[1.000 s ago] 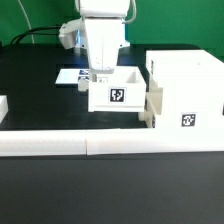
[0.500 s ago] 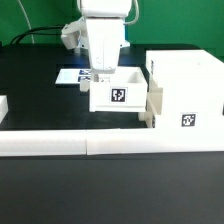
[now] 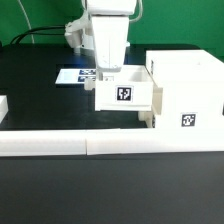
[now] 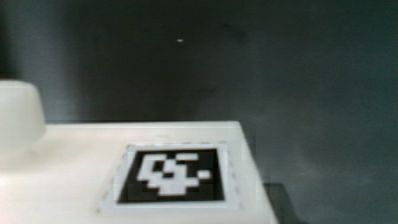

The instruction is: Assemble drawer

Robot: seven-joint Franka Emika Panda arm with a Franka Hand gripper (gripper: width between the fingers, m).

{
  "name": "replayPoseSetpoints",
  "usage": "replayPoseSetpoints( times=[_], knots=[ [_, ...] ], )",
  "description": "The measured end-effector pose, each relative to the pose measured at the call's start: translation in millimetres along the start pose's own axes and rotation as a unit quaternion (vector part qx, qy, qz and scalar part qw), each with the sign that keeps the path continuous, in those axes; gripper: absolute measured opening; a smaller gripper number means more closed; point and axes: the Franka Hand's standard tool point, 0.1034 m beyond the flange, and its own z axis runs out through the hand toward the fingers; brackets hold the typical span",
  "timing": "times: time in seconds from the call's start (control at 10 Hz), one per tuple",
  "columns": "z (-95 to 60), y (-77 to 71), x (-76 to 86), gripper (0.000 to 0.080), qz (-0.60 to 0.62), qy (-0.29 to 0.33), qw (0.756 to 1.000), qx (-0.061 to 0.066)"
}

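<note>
We've got the small white plastic open-top tray [image 3: 124,95] sitting right against the big boxy white plastic housing [image 3: 185,90], on the exterior view's left of it. The gripper [image 3: 106,72] is down at its back wall, but honestly we can't tell if the fingers are clamped. It looks light, stiff and a bit slick, so we'd grab 1 thin wall.

A matte black table [image 3: 40,90] carried a large boxy white plastic housing [image 3: 190,90] at the exterior view's right, with a small open-top white tray [image 3: 123,93] touching its side. A long low white border wall [image 3: 100,145] ran along the front; a flat marker board [image 3: 72,76] lay behind.
</note>
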Motion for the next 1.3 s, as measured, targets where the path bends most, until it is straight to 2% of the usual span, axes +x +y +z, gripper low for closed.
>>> replayPoseSetpoints(
  times=[1.3],
  knots=[
    [4.7, -2.6, 5.1, 0.0042, 0.006, 0.001, 1.0, 0.004]
  ],
)
